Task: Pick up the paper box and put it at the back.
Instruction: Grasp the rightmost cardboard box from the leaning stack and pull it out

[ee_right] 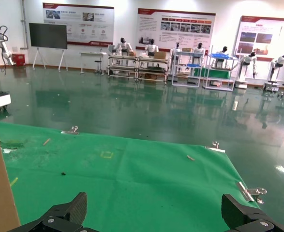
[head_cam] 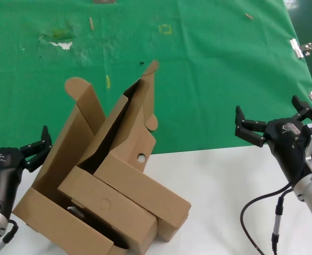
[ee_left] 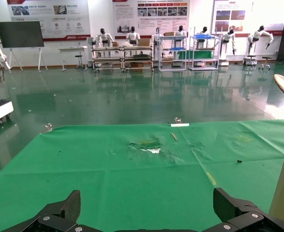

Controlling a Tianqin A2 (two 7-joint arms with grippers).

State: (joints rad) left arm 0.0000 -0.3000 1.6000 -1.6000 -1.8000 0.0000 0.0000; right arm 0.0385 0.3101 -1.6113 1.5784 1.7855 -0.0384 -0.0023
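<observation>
The left gripper (head_cam: 37, 147) hangs just beside the leftmost wall of the box stack, its black claws spread wide and holding nothing. Next to it, two brown corrugated boxes sit nested on the white tabletop (head_cam: 235, 175): the outer cardboard box (head_cam: 100, 210), with a circle outline on its front wall, and the paper box (head_cam: 137, 175), tilted inside it, its hinged lid propped up and a small round hole punched through one tab. Its raised flaps reach over the near edge of the green fabric sheet (head_cam: 209, 74), scuffed pale in one patch, with a yellow square mark beyond. Far right, well apart from the boxes, the right gripper (head_cam: 270, 122) waits with its claws likewise splayed and empty. A clean lift probably means pinching a firm wall rather than a floppy flap, and drawing the mailer free without dragging its neighbour along.
</observation>
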